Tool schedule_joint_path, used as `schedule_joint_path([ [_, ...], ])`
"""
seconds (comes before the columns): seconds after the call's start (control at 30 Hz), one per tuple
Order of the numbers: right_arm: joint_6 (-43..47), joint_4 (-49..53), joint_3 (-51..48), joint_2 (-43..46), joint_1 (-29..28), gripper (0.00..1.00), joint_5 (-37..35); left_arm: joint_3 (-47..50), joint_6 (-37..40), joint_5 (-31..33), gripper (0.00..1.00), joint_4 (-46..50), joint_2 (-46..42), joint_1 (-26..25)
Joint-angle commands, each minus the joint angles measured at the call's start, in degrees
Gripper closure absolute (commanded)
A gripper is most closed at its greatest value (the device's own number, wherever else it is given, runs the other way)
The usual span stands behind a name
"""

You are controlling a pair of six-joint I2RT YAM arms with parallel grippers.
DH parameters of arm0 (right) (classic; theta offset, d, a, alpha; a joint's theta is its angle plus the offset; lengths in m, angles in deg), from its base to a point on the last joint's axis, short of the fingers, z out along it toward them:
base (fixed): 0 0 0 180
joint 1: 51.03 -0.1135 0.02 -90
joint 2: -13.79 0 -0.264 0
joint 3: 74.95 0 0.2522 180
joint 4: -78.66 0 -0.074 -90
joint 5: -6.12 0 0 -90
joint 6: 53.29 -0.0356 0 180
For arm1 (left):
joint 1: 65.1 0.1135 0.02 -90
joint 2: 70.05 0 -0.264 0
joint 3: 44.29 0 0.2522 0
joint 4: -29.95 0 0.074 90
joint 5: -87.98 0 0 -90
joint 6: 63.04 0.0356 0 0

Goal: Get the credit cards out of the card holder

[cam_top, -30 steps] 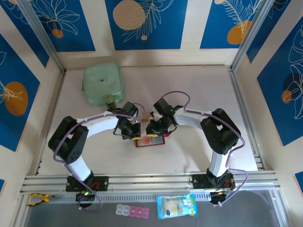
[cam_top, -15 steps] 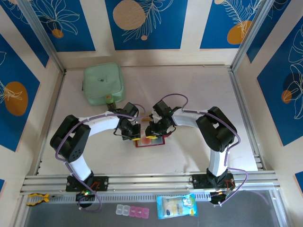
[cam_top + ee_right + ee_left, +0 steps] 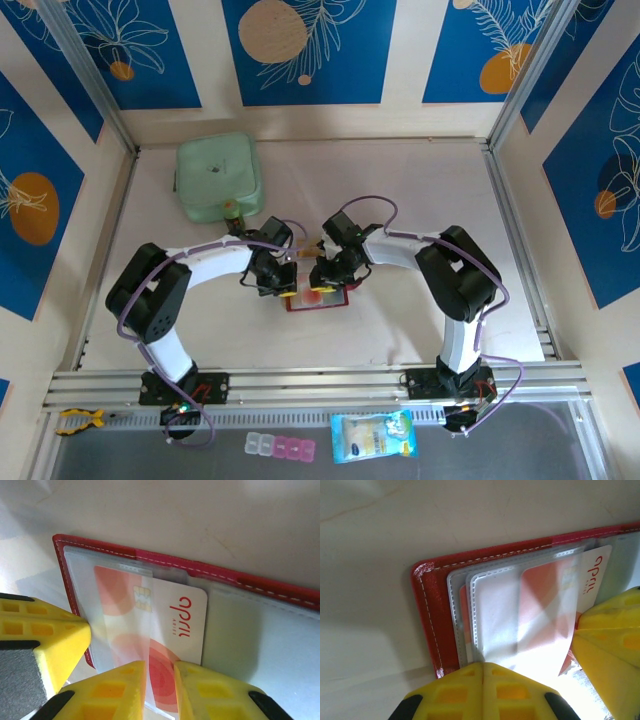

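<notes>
Left gripper (image 3: pixel 483 692) clenched empty, pinning card holder (image 3: pixel 427 615) to bench; right gripper (image 3: pixel 159 687) part open at credit card (image 3: pixel 172 630) just ahead, for drawing out.

Red script logo approx "apriu" on white credit card (image 3: pixel 177 625) edge, tiny line beneath it unreadable

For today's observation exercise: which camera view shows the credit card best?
The right wrist view: the credit card shows its chip and lettering, half out of its pocket. The left wrist view shows it through clear plastic; from the top it is a small pinkish patch.
</notes>
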Motion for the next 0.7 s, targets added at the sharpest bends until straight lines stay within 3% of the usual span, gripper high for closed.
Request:
schedule_joint_path([
  [0.0, 1.3, 2.6, 0.2, 1.5, -0.4, 0.76, -2.3, 0.3, 0.7, 1.5, 1.0, 2.2, 0.1, -0.2],
  [0.67, -1.0, -0.1, -3.0, 4.7, 1.6, 0.73, 0.9, -0.6, -1.9, -2.7, 1.0, -2.2, -0.3, -1.8],
])
